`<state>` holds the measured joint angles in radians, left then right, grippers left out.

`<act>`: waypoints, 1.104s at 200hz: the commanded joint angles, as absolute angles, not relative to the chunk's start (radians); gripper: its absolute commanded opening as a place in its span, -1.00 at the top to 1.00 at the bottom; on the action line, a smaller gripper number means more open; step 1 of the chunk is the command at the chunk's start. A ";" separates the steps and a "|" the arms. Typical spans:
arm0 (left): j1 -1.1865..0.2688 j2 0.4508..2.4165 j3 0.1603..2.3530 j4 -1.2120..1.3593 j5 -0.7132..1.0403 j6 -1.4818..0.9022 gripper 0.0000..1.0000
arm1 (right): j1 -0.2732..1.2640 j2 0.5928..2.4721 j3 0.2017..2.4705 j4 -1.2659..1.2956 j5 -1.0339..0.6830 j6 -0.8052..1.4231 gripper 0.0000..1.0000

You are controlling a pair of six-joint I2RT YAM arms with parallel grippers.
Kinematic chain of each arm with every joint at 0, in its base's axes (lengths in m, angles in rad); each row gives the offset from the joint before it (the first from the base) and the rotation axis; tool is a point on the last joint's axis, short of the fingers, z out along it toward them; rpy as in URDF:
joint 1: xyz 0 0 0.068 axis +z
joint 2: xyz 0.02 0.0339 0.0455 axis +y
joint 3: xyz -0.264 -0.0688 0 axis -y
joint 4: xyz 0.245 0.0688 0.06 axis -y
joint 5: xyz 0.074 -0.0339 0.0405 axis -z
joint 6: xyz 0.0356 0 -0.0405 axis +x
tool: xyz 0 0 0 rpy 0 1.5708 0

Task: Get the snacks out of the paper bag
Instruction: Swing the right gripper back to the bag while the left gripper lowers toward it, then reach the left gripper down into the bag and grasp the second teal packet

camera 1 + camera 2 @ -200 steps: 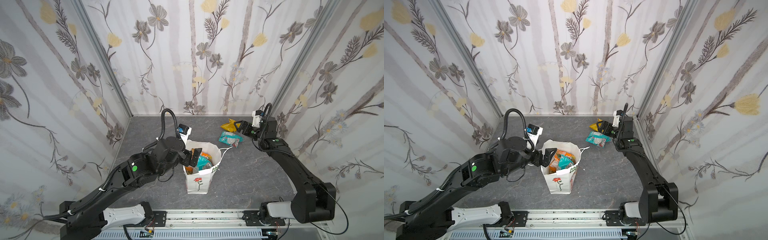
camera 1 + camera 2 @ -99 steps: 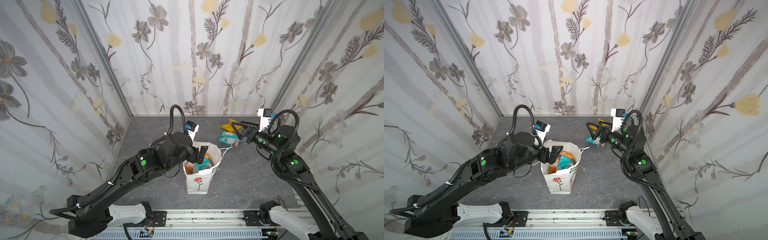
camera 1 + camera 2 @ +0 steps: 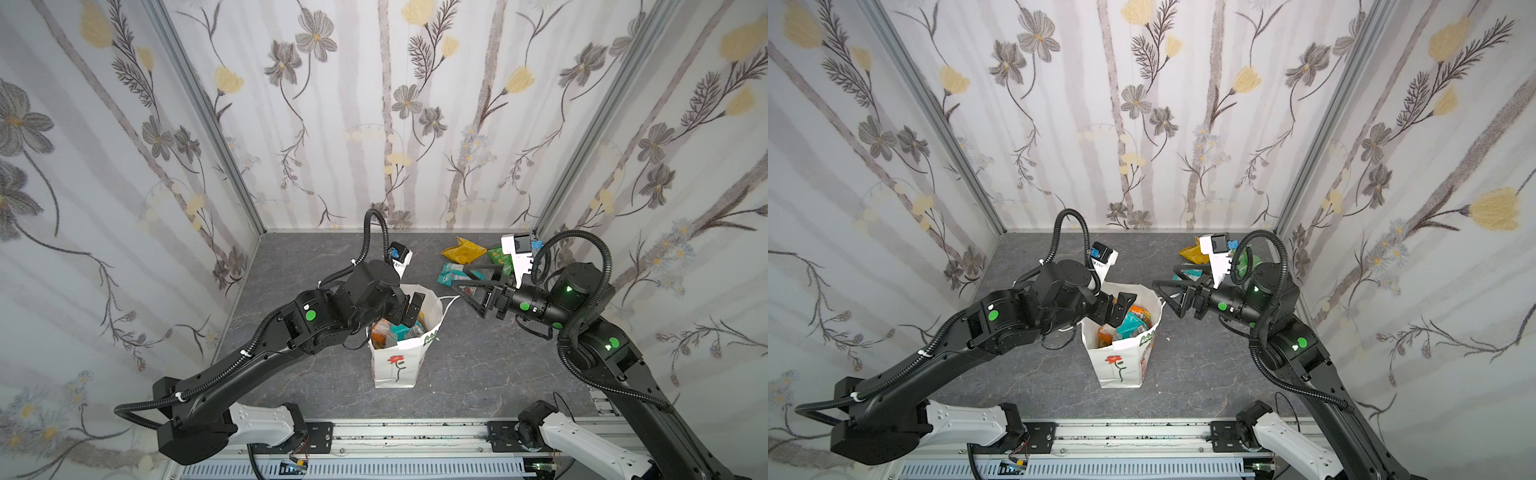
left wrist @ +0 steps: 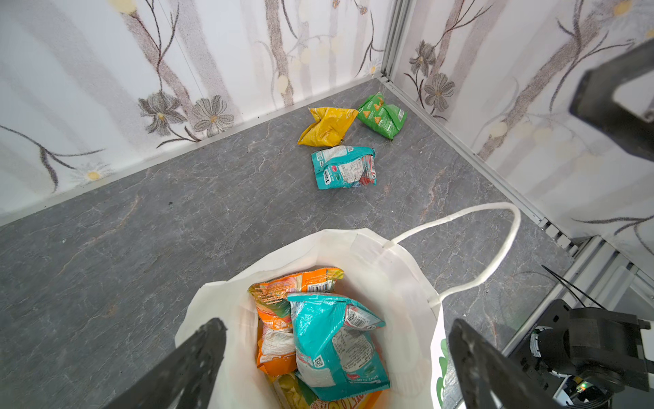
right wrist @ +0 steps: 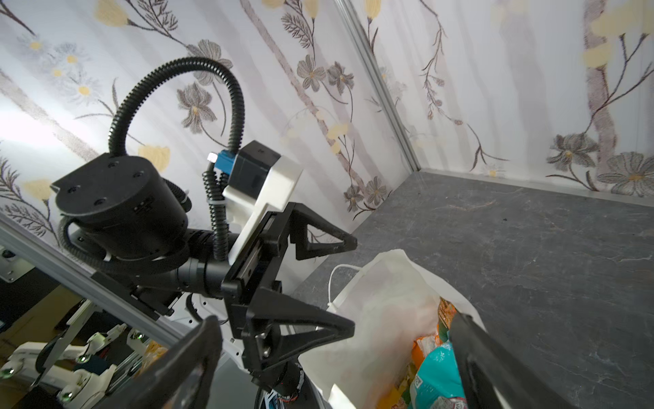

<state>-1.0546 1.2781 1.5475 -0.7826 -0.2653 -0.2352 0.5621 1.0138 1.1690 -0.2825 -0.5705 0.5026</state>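
Three snacks (image 4: 345,166) lie out on the table (image 4: 141,230). Our left hand (image 3: 409,309), wide and empty, hovers over the paper bag (image 3: 395,365); our right hand (image 3: 460,277) hangs wide beside it. Next we likely need to pinch the teal packet (image 4: 336,347) inside.

Obstructed and unreadable items.
In both top views, right of centre, the camera mount (image 3: 517,253) covers part of the green packet (image 3: 496,256) and the right end effector (image 3: 459,276) overlaps the teal packet (image 3: 449,274). Inside the paper bag (image 3: 395,368), a second teal packet (image 4: 332,350) hides much of the orange packet (image 4: 276,311); the bag's lettering (image 3: 432,336) is too small to read.
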 commanded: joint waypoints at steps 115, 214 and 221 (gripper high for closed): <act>-0.950 1.425 1.512 -0.923 -0.103 -0.371 -0.57 | 0.638 1.010 1.175 -0.427 -0.514 0.413 -0.99; -0.938 1.539 1.476 -0.957 -0.018 -0.276 -0.53 | 0.641 1.021 1.160 -0.417 -0.503 0.408 -0.99; -0.939 1.547 1.476 -0.960 -0.018 -0.271 -0.52 | 0.640 1.022 1.158 -0.418 -0.502 0.408 -0.99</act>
<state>-0.9424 1.5261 1.4788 -0.9306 -0.0246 -0.3103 0.6395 1.0183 1.1625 -0.4438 -0.5163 0.4248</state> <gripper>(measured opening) 0.763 0.994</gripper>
